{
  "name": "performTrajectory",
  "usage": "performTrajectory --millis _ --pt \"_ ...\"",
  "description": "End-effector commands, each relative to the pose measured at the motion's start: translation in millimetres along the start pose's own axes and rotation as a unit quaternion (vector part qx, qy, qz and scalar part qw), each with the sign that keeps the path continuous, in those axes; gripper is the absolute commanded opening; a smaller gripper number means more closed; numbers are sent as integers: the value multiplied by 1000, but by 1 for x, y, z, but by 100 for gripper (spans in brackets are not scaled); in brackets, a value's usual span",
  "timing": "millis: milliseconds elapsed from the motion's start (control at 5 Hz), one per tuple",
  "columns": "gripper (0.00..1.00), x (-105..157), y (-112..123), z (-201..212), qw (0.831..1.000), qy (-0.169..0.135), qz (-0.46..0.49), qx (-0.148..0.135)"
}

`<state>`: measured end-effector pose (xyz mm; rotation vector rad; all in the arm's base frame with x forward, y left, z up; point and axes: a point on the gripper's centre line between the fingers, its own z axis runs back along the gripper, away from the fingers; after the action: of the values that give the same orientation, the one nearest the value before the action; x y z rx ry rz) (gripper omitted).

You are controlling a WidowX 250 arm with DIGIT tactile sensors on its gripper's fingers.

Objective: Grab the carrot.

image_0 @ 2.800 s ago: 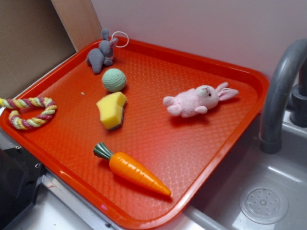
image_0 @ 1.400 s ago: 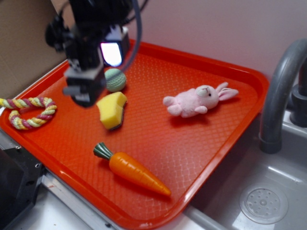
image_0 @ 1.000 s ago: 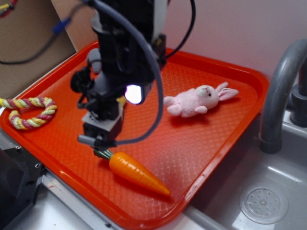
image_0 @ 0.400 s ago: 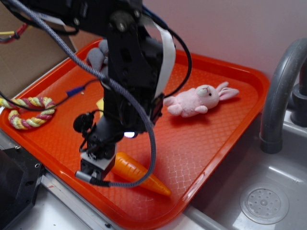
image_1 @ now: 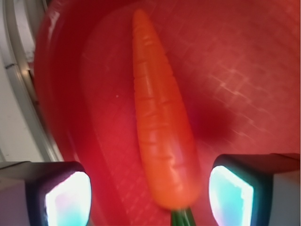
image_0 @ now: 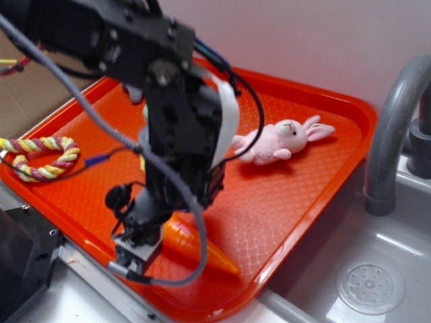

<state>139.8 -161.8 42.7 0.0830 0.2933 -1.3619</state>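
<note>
Item, nearest: the black robot pincer [image_1: 150, 190], its two pads [image_1: 68, 197] spread wide, released and holding nothing. We note it low over the near edge of the ribbed orange-red plastic tray [image_0: 350, 128], one pad to either side of the target, so a closing stroke would meet the thick end.

Item: the glossy orange plastic toy carrot [image_1: 160, 122], lying flat on the tray near its near rim, tapered tip pointing away from the wrist camera, green stem cap just between the pads. In the exterior view only its pointed half [image_0: 202, 245] shows past the arm.

Item, left edge: a braided multicolour rope ring [image_0: 37, 156], well apart.

Item, farther right: a pink plush rabbit [image_0: 279, 141], lying on its side, clear of the work.

Item, far right, off the tray: a grey curved faucet [image_0: 394, 128] over a grey sink basin [image_0: 370, 282].
</note>
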Motion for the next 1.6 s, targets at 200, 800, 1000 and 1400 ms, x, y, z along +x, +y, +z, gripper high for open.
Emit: performTrajectory --millis 200,800,1000,1400 --pt "0 -19 -3 -16 998 -58 31 -7" --pt "0 -25 3 38 966 -151 207 -10" --pt "0 -64 25 82 928 -176 328 6" --pt "0 -126 30 162 819 -148 554 7"
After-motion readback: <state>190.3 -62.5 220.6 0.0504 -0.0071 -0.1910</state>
